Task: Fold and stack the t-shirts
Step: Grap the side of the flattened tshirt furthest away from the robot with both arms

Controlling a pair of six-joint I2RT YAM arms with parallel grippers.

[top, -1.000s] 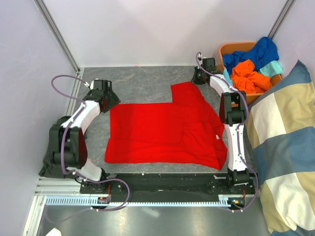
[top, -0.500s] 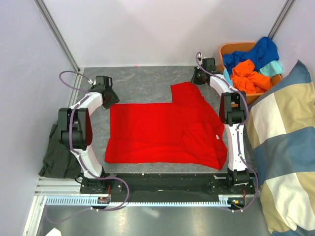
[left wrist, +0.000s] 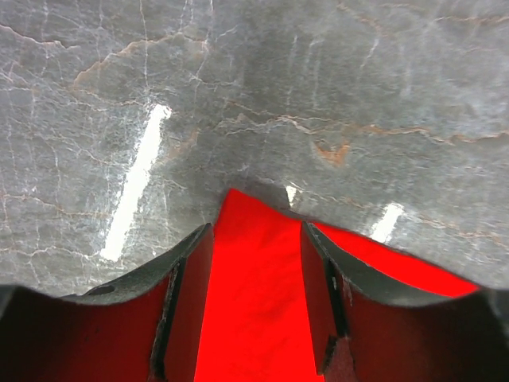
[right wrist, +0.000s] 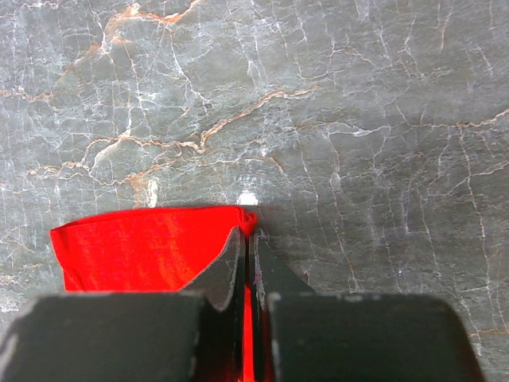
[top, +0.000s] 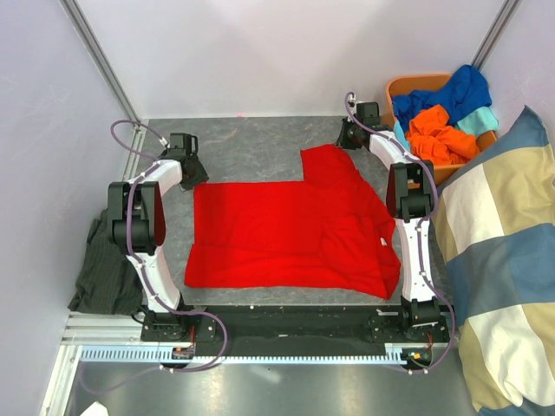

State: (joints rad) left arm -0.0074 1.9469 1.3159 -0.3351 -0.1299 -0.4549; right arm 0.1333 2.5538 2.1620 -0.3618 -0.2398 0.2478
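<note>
ok so, starting nearest the arm bases: a dark grey cloth [top: 104,269] sits folded flat just off the near-left corner of the solid red short-sleeved fabric t-shirt [top: 286,234]. On the opposite side, well right of the red t-shirt, a big soft blue-and-beige checked cushion [top: 503,251] leans in past the right arm.

The red t-shirt is spread mostly flat on the grey marble-look table [top: 251,143] between the two arms. Its right half is a bit rumpled, and one sleeve sticks out at the far-right corner.

The left gripper [left wrist: 254,229] is down at the red t-shirt's far-left corner. Its fingers [left wrist: 187,302] stand apart on either side of the pointy tip of cloth, so it's released, not grasping.

The right gripper [right wrist: 247,233] is at the tip of that far-right sleeve. It's clenched tight with a thin sliver of red caught between the fingers, so it's pinching the sleeve corner.

Farther back, right of the red t-shirt, a round orange plastic tub [top: 401,85] holds the other shirts. There's a crumpled orange shirt [top: 438,134] in front, a royal blue shirt [top: 455,91] draped behind it, and a light teal shirt [top: 481,117] peeking out beside them.
</note>
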